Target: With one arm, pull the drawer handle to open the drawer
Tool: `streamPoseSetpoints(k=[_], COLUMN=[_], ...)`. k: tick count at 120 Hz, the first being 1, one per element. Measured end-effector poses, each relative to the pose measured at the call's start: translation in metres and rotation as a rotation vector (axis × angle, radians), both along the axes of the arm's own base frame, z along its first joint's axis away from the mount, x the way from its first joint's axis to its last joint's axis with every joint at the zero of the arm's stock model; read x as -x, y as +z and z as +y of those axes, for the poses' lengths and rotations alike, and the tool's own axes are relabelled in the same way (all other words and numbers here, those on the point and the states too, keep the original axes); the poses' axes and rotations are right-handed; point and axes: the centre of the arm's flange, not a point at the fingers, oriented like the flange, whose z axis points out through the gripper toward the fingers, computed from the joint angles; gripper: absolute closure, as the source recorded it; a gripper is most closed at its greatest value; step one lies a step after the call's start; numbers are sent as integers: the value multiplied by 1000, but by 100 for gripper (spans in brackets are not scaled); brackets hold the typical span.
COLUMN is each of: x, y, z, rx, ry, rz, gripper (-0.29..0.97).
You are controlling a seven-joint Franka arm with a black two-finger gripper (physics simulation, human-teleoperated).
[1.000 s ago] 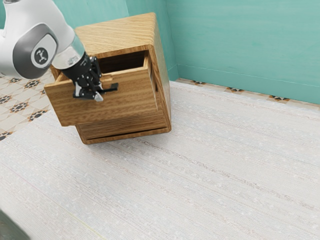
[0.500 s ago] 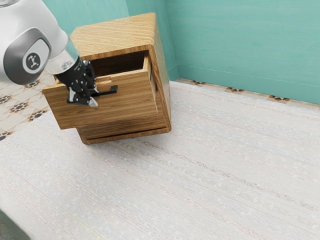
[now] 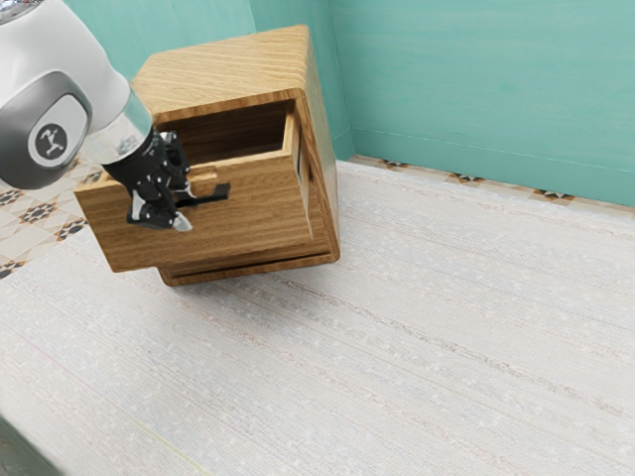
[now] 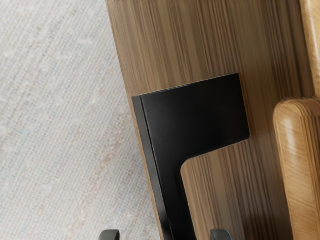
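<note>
A wooden cabinet stands on the floor by the teal wall. Its upper drawer is pulled well out toward the exterior view's left, and the dark cavity behind it shows. A black handle sticks out of the drawer front. My gripper sits at the handle's end, open around it. In the wrist view the black handle lies against the wood grain front, and its bar runs down between my two fingertips.
A lower drawer below stays shut. A pale woven rug spreads to the exterior view's right and front. Patterned tiles lie behind my arm. Teal walls close off the back.
The upper drawer has slid farther out toward the exterior view's lower left, and my gripper has moved with it, its fingers open around the handle.
</note>
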Motion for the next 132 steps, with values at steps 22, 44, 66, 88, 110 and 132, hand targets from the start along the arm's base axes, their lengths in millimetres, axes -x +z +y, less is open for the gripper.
streamPoseSetpoints(k=[22,44,66,88,110,132], x=[14,20,25,33,44,53], y=[-2,0,-6,-8,-8,-10], z=[-5,-18,-29,-32,-41,-43], rx=[-2,-9,-14,-25,-38,-47], ry=[6,-6,-17,-18,-18,-14], rz=[4,-1,-1,-11,-23,-30], gripper=[54,54,54,54,54,54])
